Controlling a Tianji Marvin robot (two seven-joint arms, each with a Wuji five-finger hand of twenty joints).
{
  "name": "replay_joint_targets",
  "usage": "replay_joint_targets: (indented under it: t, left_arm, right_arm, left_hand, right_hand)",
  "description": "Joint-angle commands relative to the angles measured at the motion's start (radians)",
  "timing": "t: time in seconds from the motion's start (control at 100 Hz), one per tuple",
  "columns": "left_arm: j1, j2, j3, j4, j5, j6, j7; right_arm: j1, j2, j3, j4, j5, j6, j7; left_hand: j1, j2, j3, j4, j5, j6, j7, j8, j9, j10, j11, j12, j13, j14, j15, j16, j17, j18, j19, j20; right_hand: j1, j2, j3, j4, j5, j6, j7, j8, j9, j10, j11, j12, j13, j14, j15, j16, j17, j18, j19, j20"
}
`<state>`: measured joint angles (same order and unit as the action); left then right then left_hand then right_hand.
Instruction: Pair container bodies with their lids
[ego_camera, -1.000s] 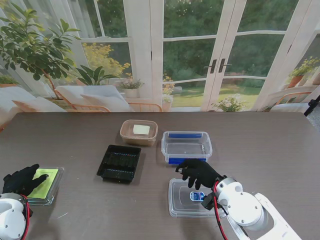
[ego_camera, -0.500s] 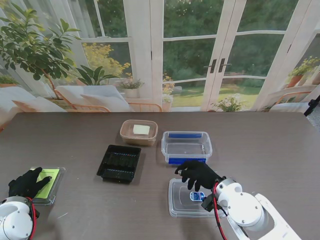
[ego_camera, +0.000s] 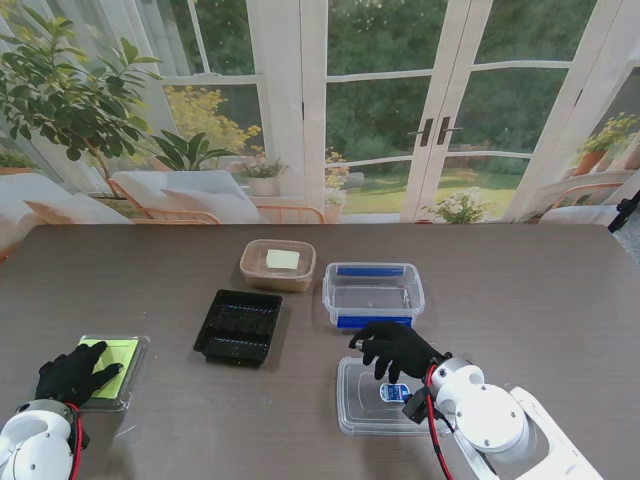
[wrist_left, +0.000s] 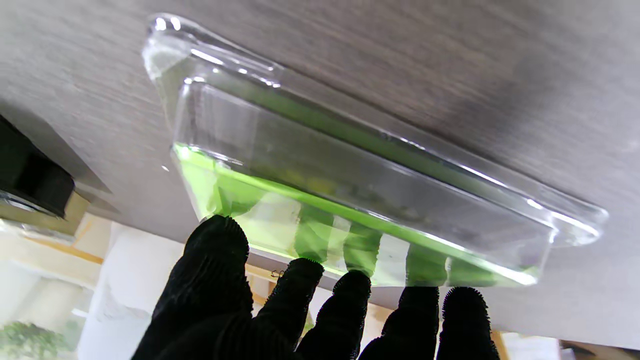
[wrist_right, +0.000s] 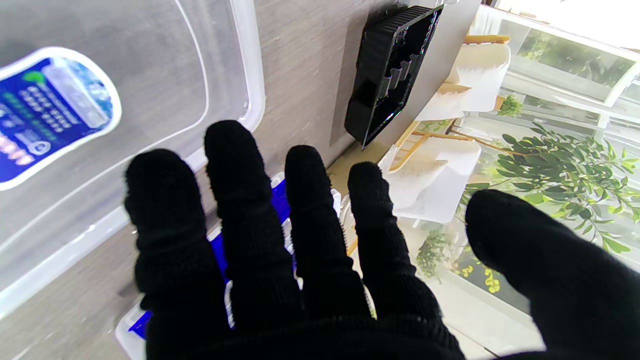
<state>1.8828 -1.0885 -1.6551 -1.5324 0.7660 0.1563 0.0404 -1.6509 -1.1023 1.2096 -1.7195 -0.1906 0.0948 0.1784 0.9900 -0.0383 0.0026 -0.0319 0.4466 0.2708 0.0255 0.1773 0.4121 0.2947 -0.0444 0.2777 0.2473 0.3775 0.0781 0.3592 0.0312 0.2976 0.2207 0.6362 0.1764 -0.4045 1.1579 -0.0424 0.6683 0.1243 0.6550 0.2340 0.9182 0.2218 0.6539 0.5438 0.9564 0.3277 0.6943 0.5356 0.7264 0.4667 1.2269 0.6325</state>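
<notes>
A clear lid with a green label (ego_camera: 118, 362) (wrist_left: 350, 190) lies flat near the table's front left. My left hand (ego_camera: 70, 375) (wrist_left: 300, 310) rests on it with straight fingers, the fingertips on its green top and nothing gripped. A clear lid with a blue label (ego_camera: 385, 396) (wrist_right: 150, 75) lies front right. Over its far edge my right hand (ego_camera: 395, 346) (wrist_right: 300, 260) hovers with spread fingers, part open. Just beyond stands the clear container with blue clips (ego_camera: 373, 293) (wrist_right: 278, 197). A black tray (ego_camera: 238, 325) (wrist_right: 390, 70) sits mid-table. A beige container (ego_camera: 278, 264) stands behind it.
The table's far edge (ego_camera: 320, 226) meets glass doors and garden furniture. Bare wood (ego_camera: 170, 410) lies between the green lid and the blue-label lid, and to the right of the clear container (ego_camera: 520, 300).
My left hand and the green-label lid under it have slid to the right along the table's front. The right hand has stayed in place.
</notes>
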Motion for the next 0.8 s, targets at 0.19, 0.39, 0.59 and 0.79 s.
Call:
replay_joint_targets:
  t: [0.19,0.39,0.59,0.79]
  left_arm:
    - [0.047,0.008,0.031,-0.039,0.055,-0.019,-0.094]
    - [0.072,0.015,0.053,-0.084,0.068,-0.024,-0.135]
    - [0.094,0.021,0.078,-0.134,0.076,-0.027,-0.182]
    - [0.1,0.031,0.104,-0.173,0.094,-0.023,-0.244]
  right_arm:
    - [0.002,-0.002,-0.002,0.004,0.003,-0.005,0.013]
    - [0.004,-0.003,-0.001,0.006,0.006,-0.005,0.013]
    - [0.007,-0.004,-0.001,0.01,0.006,-0.009,0.009]
    - [0.009,-0.004,0.0,0.012,0.007,-0.011,0.01]
  left_hand:
    - [0.0,0.045,-0.01,0.035,0.024,0.003,0.027,0.011,0.101,0.001,0.12,0.049,0.026,0.004,0.015,0.017,0.005,0.01,-0.023,0.017]
    - [-0.002,0.047,-0.01,0.035,0.023,0.005,0.026,0.011,0.104,0.001,0.119,0.051,0.028,0.006,0.017,0.017,0.007,0.01,-0.024,0.017]
    - [-0.004,0.048,-0.01,0.034,0.025,0.006,0.027,0.011,0.108,0.004,0.12,0.052,0.033,0.008,0.019,0.019,0.014,0.01,-0.023,0.018]
    - [-0.011,0.052,-0.011,0.034,0.022,0.003,0.026,0.011,0.108,0.0,0.119,0.052,0.037,0.008,0.023,0.021,0.023,0.012,-0.016,0.023]
  right_hand:
    - [0.026,0.015,-0.077,-0.031,-0.003,0.004,-0.004,-0.01,0.003,0.017,-0.001,-0.009,0.011,0.015,0.006,-0.002,-0.323,0.009,-0.015,-0.01]
    - [0.026,0.015,-0.078,-0.031,-0.002,0.005,-0.003,-0.011,0.002,0.018,-0.001,-0.01,0.011,0.017,0.005,-0.002,-0.323,0.009,-0.016,-0.01]
    - [0.026,0.016,-0.078,-0.031,-0.003,0.006,-0.005,-0.011,0.002,0.017,-0.001,-0.01,0.011,0.015,0.006,-0.002,-0.324,0.009,-0.016,-0.01]
    - [0.026,0.015,-0.079,-0.031,-0.001,0.008,-0.005,-0.011,0.003,0.018,-0.001,-0.01,0.01,0.018,0.005,-0.002,-0.324,0.009,-0.016,-0.01]
